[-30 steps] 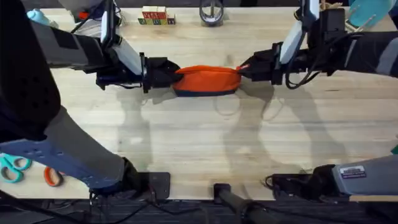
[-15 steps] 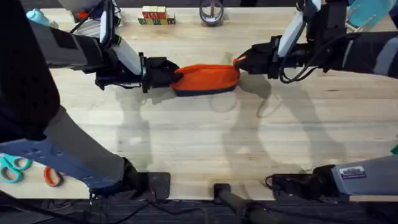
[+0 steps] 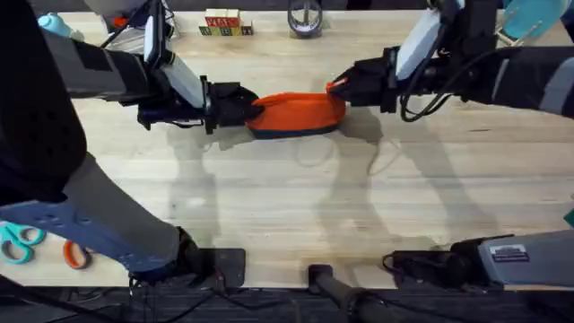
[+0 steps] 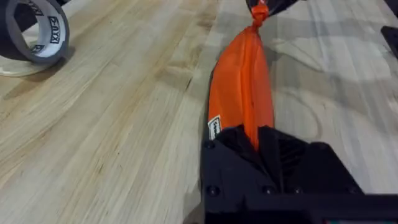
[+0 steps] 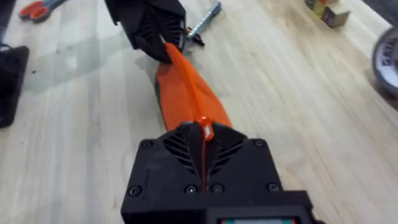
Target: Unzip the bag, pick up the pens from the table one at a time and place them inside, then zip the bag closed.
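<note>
Left pincer and right pincer each pinch closed on opposite ends of the bag.

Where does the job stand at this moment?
Nothing looks finished. In hand: the left gripper clamps one end of the bag and the right gripper pinches the other end, at what looks like the zipper pull; the bag looks closed. A silvery pen lies on the table. Loading and zipping remain.
</note>
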You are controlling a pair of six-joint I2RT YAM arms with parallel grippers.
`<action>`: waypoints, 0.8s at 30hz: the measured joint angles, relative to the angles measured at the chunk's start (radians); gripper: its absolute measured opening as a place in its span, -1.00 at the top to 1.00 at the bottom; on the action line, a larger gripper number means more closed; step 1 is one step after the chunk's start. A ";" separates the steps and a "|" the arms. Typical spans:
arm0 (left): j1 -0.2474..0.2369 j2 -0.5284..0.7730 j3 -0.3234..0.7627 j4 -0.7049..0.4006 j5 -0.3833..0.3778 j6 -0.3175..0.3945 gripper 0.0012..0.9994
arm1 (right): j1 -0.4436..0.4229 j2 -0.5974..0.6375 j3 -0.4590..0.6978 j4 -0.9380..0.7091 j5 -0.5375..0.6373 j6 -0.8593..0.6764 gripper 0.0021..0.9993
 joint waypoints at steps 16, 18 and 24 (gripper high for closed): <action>0.000 0.000 0.000 -0.003 0.000 0.000 0.92 | 0.106 0.000 0.000 0.031 0.014 0.008 0.94; 0.000 0.000 0.000 -0.003 0.000 0.000 0.92 | 0.121 0.000 0.000 0.045 0.017 0.010 0.94; 0.000 0.000 0.000 -0.003 0.000 0.000 0.92 | 0.163 0.000 0.000 0.093 0.023 0.010 0.94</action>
